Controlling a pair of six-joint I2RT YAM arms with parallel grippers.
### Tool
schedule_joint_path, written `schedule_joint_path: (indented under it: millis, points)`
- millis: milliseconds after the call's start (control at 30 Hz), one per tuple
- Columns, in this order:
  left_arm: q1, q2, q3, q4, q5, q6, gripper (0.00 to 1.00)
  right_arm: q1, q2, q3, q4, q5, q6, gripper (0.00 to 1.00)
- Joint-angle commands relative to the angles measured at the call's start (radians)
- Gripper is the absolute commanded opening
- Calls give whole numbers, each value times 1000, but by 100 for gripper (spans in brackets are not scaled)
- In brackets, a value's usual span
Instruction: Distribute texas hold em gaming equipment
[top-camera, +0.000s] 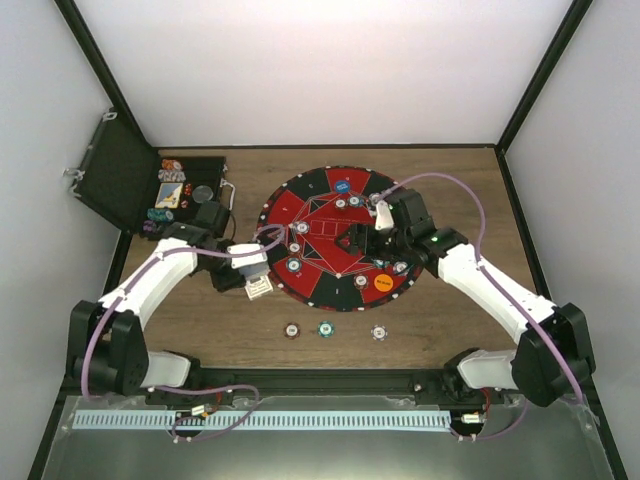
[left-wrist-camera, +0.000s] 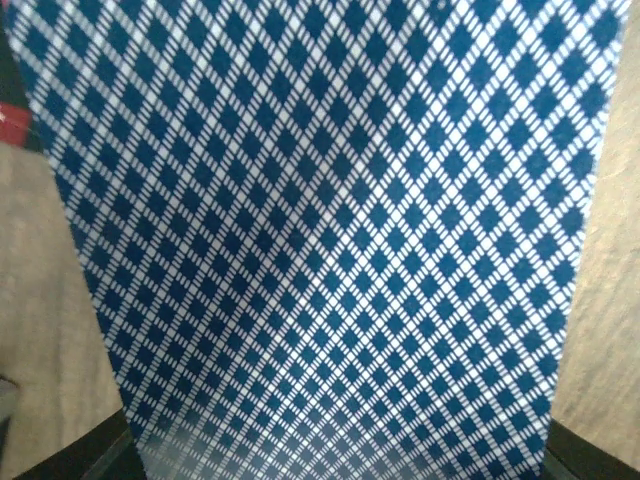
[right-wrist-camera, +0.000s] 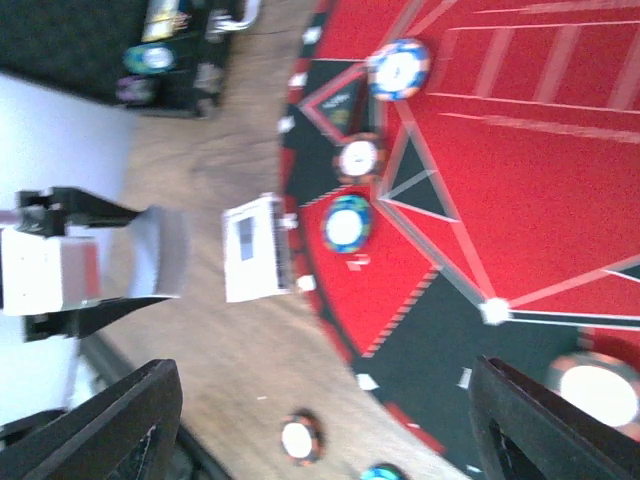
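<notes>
Hovering at the left rim of the round felt mat (top-camera: 322, 215), the left gripper (top-camera: 256, 280) appears clamped on a playing card (left-wrist-camera: 320, 240), its patterned back filling the wrist camera. The right gripper (top-camera: 360, 240), jaws apart and empty, hangs over the mat's centre, farther off.

We see the playing card (left-wrist-camera: 330, 240) back as a blue-and-white diamond lattice. We note the round mat (top-camera: 288, 208) in red and black wedges ruled with thin white lines, and the bench (top-camera: 450, 170) in brown wood grain. We distinguish an orange button (top-camera: 383, 282) and a blue button (top-camera: 342, 185), then a brown chip (top-camera: 291, 329), a teal chip (top-camera: 325, 328) and a white chip (top-camera: 378, 330), each with a striped edge and pale centre. The case (top-camera: 120, 185) is black.
</notes>
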Motion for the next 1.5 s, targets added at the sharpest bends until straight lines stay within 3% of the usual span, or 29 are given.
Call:
schedule_joint_path:
  millis: [0,267,767,1333,1400,1467]
  points:
    - [-27,-56,71,-104,115,10,4,48,25,-29,244,-263,124,80]
    - [-119,-114,111,-131,132,-7,4,171,151,-26,520,-372,299,80]
    - [-192,-153,113,-118,91,-25,4,269,291,5,638,-400,378,71]
    - [-237,-153,112,-58,68,-50,5,285,429,-5,957,-516,567,46]
    - [-239,-159,108,-49,74,-49,8,285,439,-15,1006,-525,596,41]
    - [-239,-168,105,-32,83,-52,20,286,447,-28,1051,-536,624,35]
